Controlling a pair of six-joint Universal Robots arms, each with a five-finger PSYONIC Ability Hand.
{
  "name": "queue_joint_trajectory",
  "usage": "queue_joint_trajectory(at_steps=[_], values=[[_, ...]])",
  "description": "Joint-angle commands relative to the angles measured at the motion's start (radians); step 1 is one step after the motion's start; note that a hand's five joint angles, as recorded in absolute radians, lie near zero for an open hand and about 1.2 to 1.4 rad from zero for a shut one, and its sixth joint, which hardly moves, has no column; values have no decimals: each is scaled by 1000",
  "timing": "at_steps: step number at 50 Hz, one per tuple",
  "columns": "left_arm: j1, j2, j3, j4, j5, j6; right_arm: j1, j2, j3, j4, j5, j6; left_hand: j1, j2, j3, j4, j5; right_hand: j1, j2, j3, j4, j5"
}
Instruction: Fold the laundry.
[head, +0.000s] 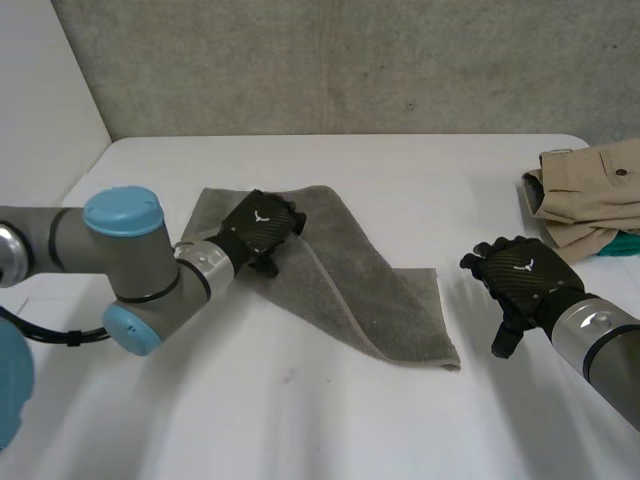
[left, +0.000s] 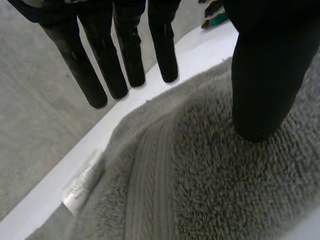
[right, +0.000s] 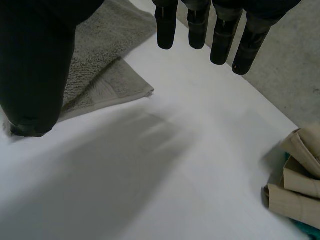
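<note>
White tabletop (head: 330, 420) below a concrete wall (head: 350, 60) bore a grey towel (head: 350, 290), lying slantwise near its middle. My left hand (head: 262, 228) lay on the towel's far corner, fingers straight and thumb pressing, probably to pin it. My right hand (head: 518, 275) hovered just beside the towel, fingers straight, holding nothing. Folded beige clothes (head: 590, 195) sat well apart.

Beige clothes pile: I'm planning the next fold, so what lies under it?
A teal cloth peeks out from under the beige clothes at their near edge. How far it reaches beneath, and whether more lies there, is covered.
</note>
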Motion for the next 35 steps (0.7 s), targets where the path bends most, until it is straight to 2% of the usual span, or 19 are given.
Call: queue_joint_trajectory(at_steps=[1,3,10,20,27,35], values=[[-6,-81,84,3,-18,-2,-4,1,15,-10,1,-1,724,730,729,726,726,-29,-45,-41,-61,-54],[-16,-69,79,5,-29,-3,-4,1,15,-10,1,1,853,859,859,855,856,-29,-45,-41,-61,-54],[-41,36,33,-1,-80,-6,-4,1,-8,-7,-5,2,854,860,859,856,856,-29,-45,-41,-61,-54],[-58,362,-85,-6,-169,-49,0,-1,-94,33,3,59,854,860,859,856,856,-29,-45,-41,-61,-54],[-60,504,-80,-9,-229,-163,8,20,-140,128,-6,293,854,860,859,856,856,-29,-45,-41,-61,-54],[-76,626,-83,-29,-232,-190,13,99,-158,130,-115,632,854,860,859,856,856,-29,-45,-41,-61,-54]])
